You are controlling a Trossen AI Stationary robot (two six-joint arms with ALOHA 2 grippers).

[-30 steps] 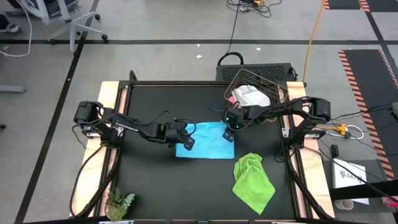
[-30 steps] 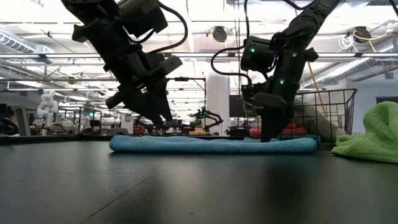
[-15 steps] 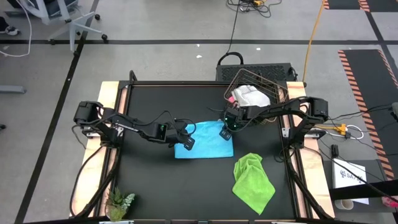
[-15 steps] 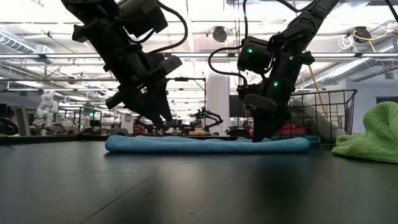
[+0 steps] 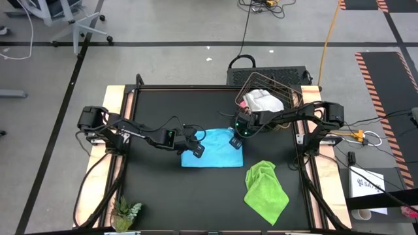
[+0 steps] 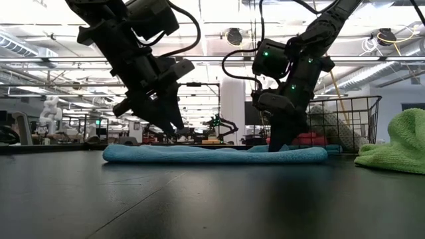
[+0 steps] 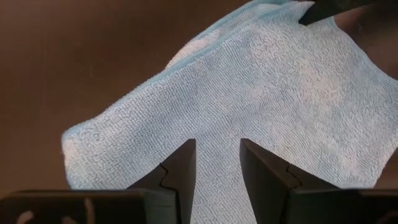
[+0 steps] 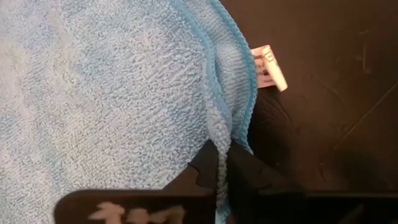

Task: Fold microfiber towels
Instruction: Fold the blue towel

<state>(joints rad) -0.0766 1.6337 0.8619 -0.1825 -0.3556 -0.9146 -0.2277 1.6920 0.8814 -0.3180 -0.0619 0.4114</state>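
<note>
Pinching the blue towel's basket-side edge, my right hand readies a fold; left hand hovers half-open opposite.

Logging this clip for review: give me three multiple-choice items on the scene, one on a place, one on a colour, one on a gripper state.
1. Where is the wire basket?
A. far right corner of the table
B. near left corner
C. on the floor

2. What colour is the towel between the two arms?
A. pink
B. light blue
C. lime green

3. How do the right gripper jaws stand?
A. wide open above the towel
B. shut on the towel's edge
C. holding the plant

Answers:
1 A, the high view shows it there.
2 B, both wrist views show light blue.
3 B, the right wrist view shows the hem pinched.
</note>
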